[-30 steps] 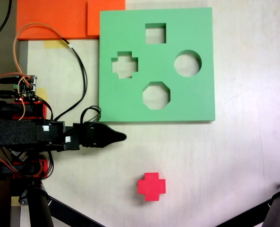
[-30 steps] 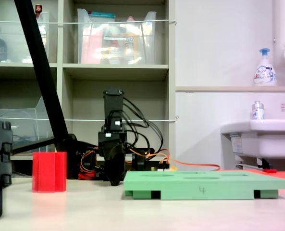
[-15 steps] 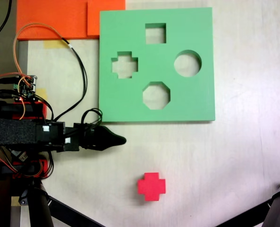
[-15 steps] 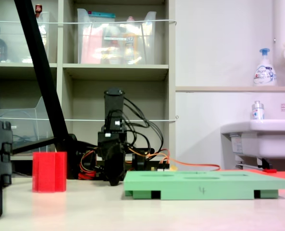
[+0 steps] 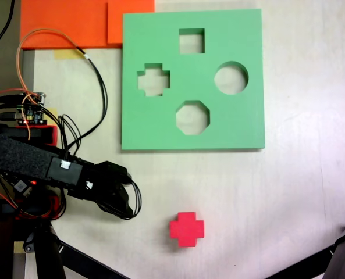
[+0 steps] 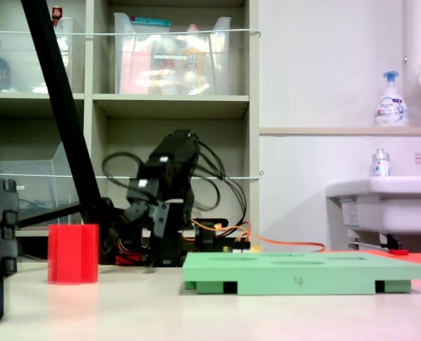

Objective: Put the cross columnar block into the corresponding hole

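The gripper is seen low over the desk in the first exterior view, near the left edge, and nothing is held in it. Whether its two fingers are apart or together cannot be told, because they are dark and bunched under looping black wires. In the second exterior view the gripper is pointed down toward the desk top, with its tip close to the surface. The cross columnar block is found on the desk to the first exterior view's right of the gripper, a little nearer the bottom edge, and it is not touched by anything. In the second exterior view the same red block is seen standing upright at the left. The green board is laid flat near the top edge of the desk in the first exterior view. Four holes are cut in it. The corresponding hole is the plus-shaped one, by the board's left side, and it is empty. An orange foam sheet is placed at the top left corner, just beside the board.
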{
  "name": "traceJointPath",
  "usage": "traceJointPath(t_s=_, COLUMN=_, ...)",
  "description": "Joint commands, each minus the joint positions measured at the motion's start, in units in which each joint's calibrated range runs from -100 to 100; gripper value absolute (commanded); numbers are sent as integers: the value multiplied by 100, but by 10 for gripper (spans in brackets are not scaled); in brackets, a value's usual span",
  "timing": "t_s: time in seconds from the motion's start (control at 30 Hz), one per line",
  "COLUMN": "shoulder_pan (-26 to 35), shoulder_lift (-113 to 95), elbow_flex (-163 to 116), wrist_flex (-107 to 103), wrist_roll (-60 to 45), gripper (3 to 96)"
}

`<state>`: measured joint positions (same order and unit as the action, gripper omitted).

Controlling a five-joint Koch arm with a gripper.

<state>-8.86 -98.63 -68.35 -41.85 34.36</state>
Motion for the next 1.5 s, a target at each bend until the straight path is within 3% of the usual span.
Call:
traceJointPath(t_s=0.03, shoulder_pan=59, shoulder_lift=562, elbow_flex=1621, wrist_flex=-1530, wrist_roll=181, gripper=465)
traceJointPath(t_s=0.3, shoulder_pan=112, shoulder_lift=3327, elbow_flex=5539, wrist_flex=-4640, wrist_roll=420, gripper=469)
traceJointPath(t_s=0.47, shoulder_pan=5, shoulder_lift=4416, elbow_flex=6725, wrist_flex=-5160, wrist_roll=435, gripper=489)
traceJointPath(t_s=0.77, shoulder_pan=-63, shoulder_lift=6916, elbow_flex=8530, wrist_flex=-5189, wrist_roll=396, gripper=944)
traceJointPath(t_s=1.5, shoulder_pan=-215, shoulder_lift=10017, elbow_flex=9178, wrist_flex=-4505, wrist_roll=83, gripper=951)
